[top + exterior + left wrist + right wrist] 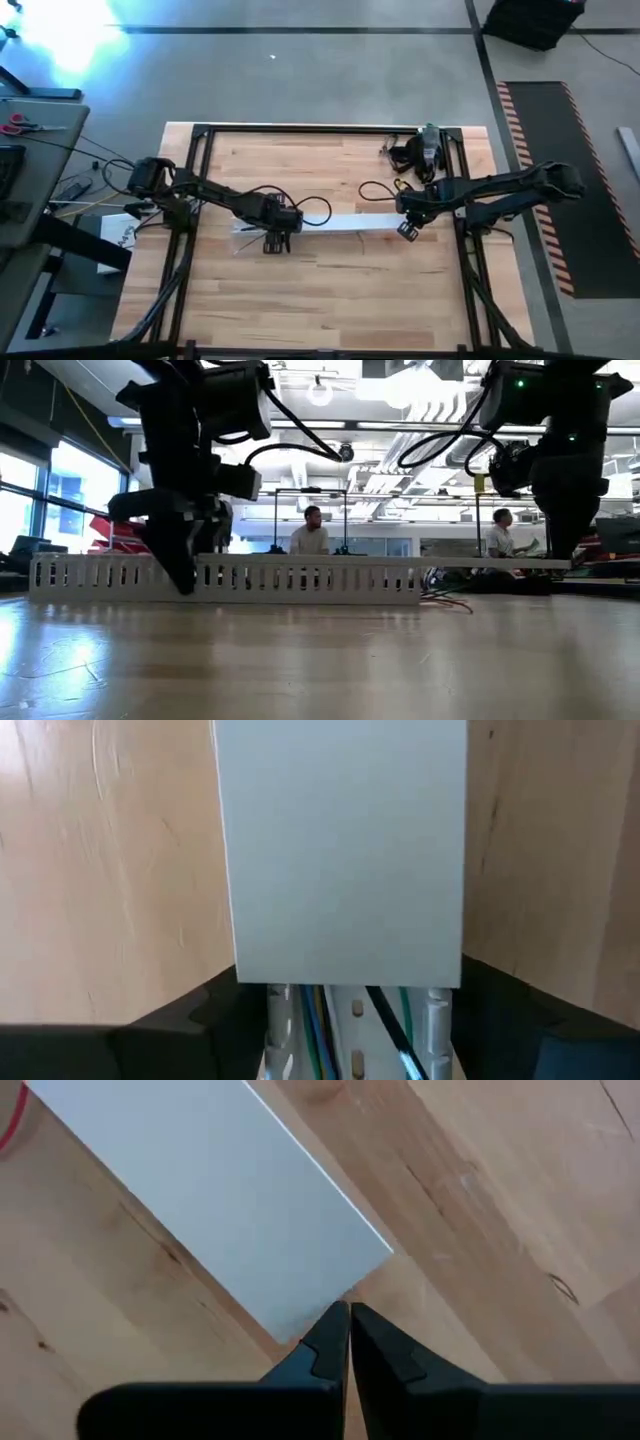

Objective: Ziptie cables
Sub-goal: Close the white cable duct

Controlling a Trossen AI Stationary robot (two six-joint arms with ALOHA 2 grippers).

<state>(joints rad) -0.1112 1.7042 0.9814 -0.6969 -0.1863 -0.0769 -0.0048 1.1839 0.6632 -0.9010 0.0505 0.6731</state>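
Observation:
A long white slotted channel (pixel 230 578) lies across the middle of the table (pixel 330 300). The cables (pixel 322 1032), green, blue and dark wires, run inside it; a few wire ends (pixel 447 600) lie on the table at its right end. A flat white cover strip (pixel 340 850) lies along the channel's top and sticks out past its right end. My left gripper (pixel 273 240) straddles the channel near its left end. My right gripper (pixel 348 1320) is shut at the strip's right end (pixel 385 227). My left gripper comes from above, pointing down, with one finger (pixel 190 1025) against each long side wall of the channel (pixel 272 1020), across its length. The channel rests flat on the table. My right gripper has its empty fingertips just at the strip's free end edge (pixel 325 1308), coming from the table's right side. That end (pixel 540 564) hangs above the table, while the rest of the strip lies on the channel.
A black metal frame (pixel 200 140) borders the table. A black clamp with cords (pixel 422 152) sits at the far right corner. Bare wood lies along the near side. Two people (pixel 312 532) sit in the room beyond the table.

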